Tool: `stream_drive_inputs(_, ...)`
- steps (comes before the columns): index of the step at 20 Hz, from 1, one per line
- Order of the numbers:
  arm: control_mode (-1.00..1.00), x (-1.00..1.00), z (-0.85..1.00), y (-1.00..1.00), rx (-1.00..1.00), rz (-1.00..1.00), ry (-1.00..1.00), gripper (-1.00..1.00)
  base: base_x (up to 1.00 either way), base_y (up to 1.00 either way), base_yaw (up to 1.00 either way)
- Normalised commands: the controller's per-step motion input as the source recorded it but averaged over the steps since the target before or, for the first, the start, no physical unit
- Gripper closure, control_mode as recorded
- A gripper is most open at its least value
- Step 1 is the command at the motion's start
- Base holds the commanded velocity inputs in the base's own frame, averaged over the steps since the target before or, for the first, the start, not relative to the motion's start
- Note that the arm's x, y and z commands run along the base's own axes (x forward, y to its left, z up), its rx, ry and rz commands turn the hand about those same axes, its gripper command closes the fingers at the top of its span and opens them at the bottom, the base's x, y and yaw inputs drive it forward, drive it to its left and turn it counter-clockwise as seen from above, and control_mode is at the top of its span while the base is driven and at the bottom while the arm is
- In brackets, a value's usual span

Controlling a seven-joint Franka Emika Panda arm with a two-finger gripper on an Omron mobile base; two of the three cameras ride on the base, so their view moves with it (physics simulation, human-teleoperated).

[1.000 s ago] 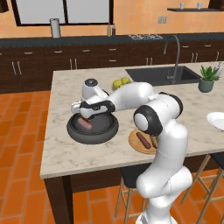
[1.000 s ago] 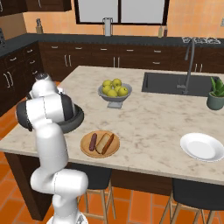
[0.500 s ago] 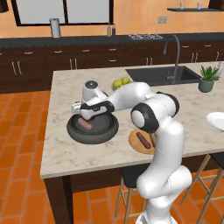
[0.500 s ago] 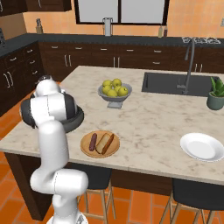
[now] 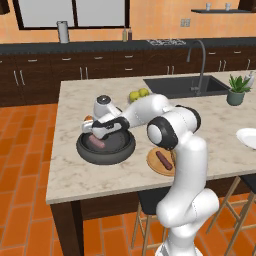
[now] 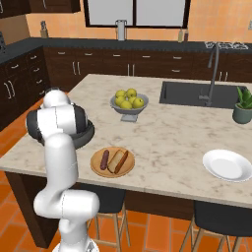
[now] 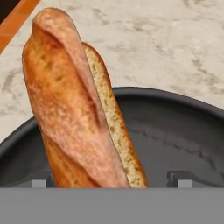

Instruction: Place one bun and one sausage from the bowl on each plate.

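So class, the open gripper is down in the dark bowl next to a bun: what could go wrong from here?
1. The bun leans against the bowl's rim, so the open gripper might close on it off-centre and tip it out.
2. The pinkish sausage lies just below the fingers, which could knock it.
3. The wooden plate already holds a bun and a sausage; the load belongs on the white plate, which lies across the counter, a long carry.
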Motion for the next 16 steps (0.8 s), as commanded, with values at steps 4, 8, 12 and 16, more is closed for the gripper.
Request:
stream_drive_inputs(4, -1.0, 0.0, -0.2, 0.0, 0.0, 0.0, 0.02, 1.0, 0.0, 0.0, 0.0)
stream_drive_inputs(8, -1.0, 0.0, 0.0, 0.0, 0.0, 0.0, 0.0, 1.0, 0.0, 0.0, 0.0)
stream_drive_inputs(12, -1.0, -0.05, 0.11, 0.0, 0.0, 0.0, 0.0, 1.0, 0.0, 0.0, 0.0)
stream_drive_inputs(16, -1.0, -0.49, 0.64, -0.12, 0.02, 0.0, 0.0, 1.0, 0.0, 0.0, 0.0)
